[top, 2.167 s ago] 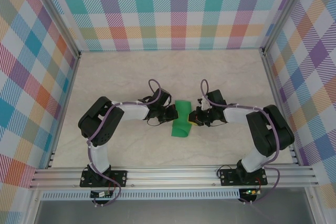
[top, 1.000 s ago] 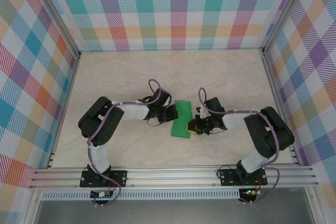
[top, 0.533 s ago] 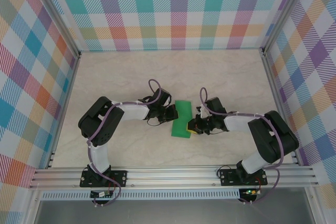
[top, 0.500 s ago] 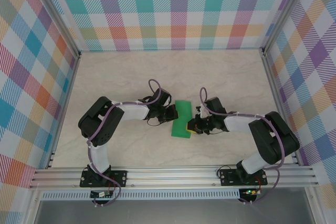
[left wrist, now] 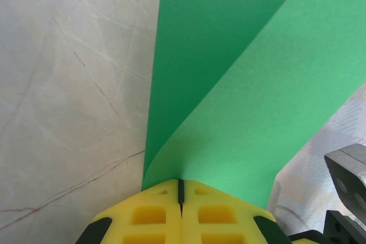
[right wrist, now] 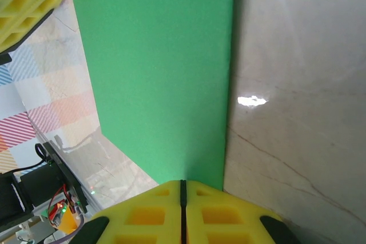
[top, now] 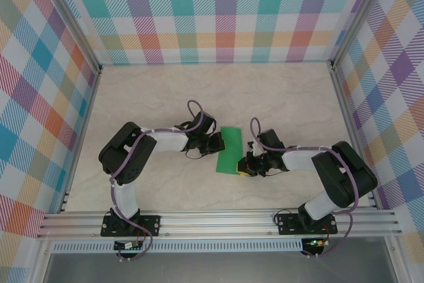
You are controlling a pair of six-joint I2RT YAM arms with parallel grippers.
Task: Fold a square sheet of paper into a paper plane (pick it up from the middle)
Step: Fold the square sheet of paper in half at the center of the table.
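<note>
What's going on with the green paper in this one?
Both arms are working on the paper in the middle of the table. The left gripper is shut on its left edge, and the right gripper is shut on its near right edge. The paper is doubled over, with a loose fold rather than a flat crease, and there is no plane shape yet.

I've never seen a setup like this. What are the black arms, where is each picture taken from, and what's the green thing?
Two robot arms are bolted at the near edge of a table. The wide picture looks down from above. The other two come from a camera on each wrist, so the yellow pads at the bottom are that arm's own. The green thing is paper, folded over loosely on the table. The left end effector is shut on one edge, the right end effector on the opposite side.
</note>
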